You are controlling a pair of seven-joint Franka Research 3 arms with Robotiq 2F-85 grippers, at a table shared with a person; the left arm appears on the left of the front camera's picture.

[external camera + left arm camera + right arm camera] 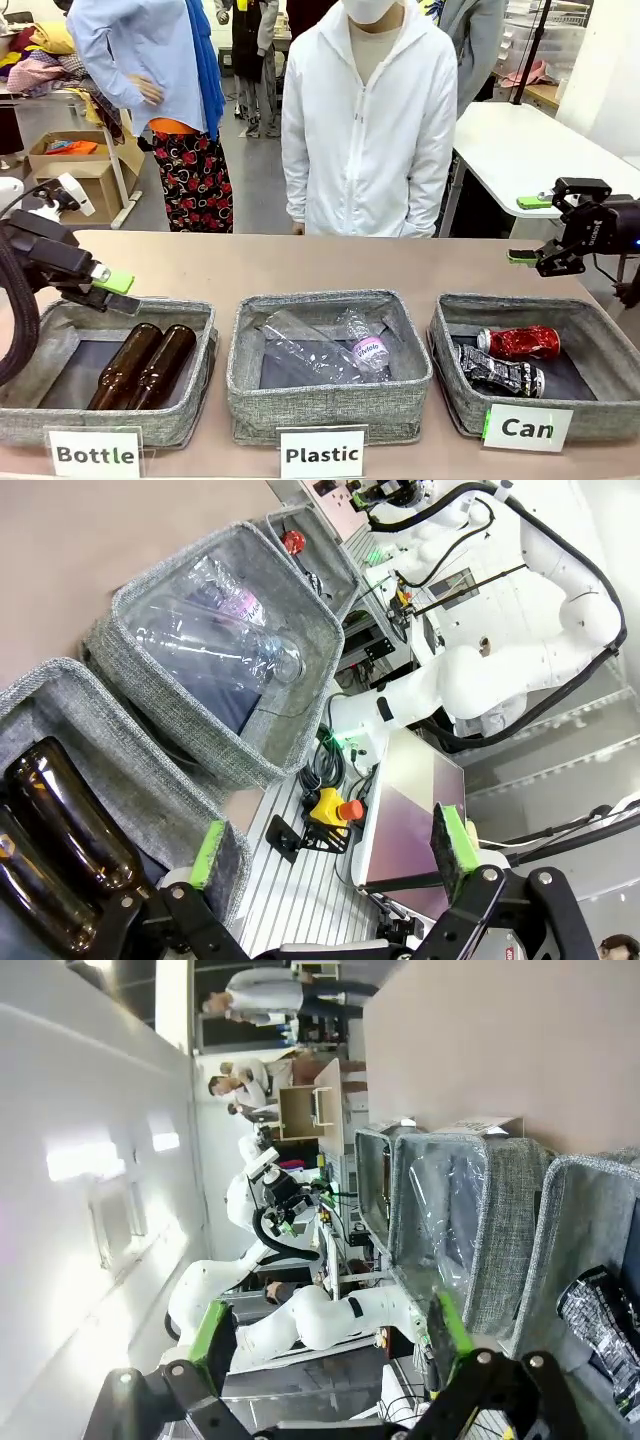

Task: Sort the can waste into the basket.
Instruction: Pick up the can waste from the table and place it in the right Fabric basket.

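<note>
Two crushed cans lie in the grey basket point(600, 322) at the right, behind a white card point(527, 428) reading "Can": a shiny red can point(522, 342) and a black can point(500, 375) with silver-white print. My right gripper point(528, 230) hovers open and empty above the table, behind that basket's far right corner. In the right wrist view the open gripper point(330, 1330) points away from the black can point(600, 1330) in the basket point(565, 1230). My left gripper point(112, 292) is open and empty over the far left edge of the "Bottle" basket. The left wrist view shows the red can point(292, 542) far off.
The left basket point(60, 325) holds two brown glass bottles point(140, 365). The middle basket point(250, 330) holds clear plastic bottles point(330, 350). A person in a white jacket point(368, 130) stands at the table's far side. Bare brown table lies behind the baskets.
</note>
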